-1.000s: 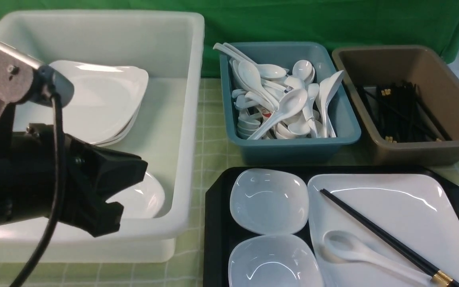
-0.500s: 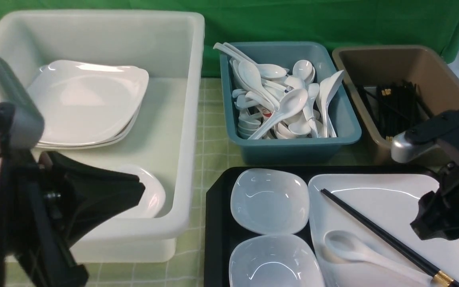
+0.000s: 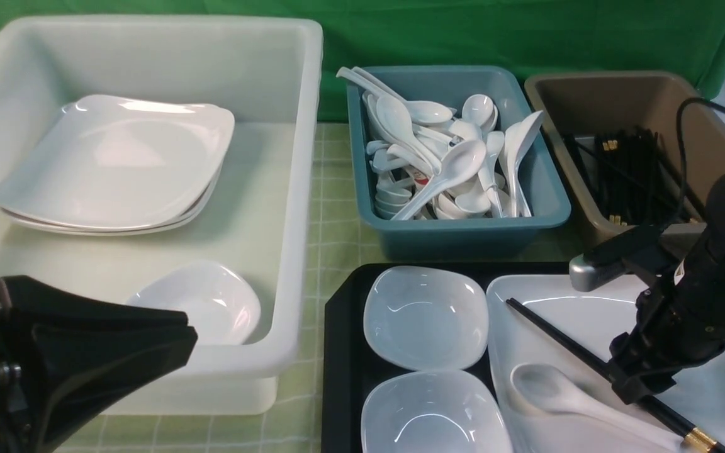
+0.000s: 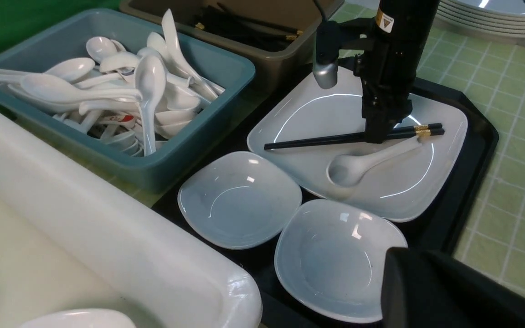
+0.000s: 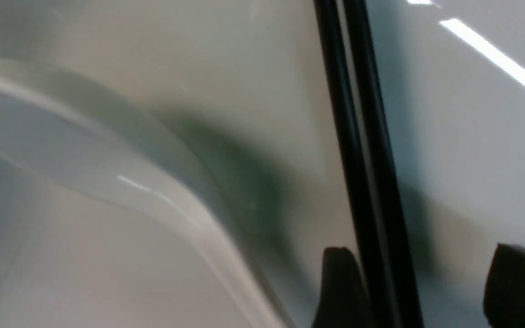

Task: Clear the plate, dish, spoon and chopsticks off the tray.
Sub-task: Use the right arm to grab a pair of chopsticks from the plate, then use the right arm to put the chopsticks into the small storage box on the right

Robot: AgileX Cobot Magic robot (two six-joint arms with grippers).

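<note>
Laboratory mock-up of a canteen dish-return station, green backdrop cloth [image 3: 526,31] at 12 o'clock, checked green tablecloth [image 3: 337,233] underneath, white tub [image 3: 148,56] at 10, teal tub [image 3: 463,239] at 12, brown tub [image 3: 620,94] at 2 o'clock (a sorting row).

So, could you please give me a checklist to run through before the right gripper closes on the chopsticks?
1. Right gripper open: ok.
2. Chopsticks between its fingertips: ok, though nearer one finger.
3. Both chopsticks side by side on the plate: ok.
4. Spoon apart from the fingers: ok, though it lies very close.
5. Left gripper shut, off the tray: ok.
6. Room in the brown tub: ok.
</note>
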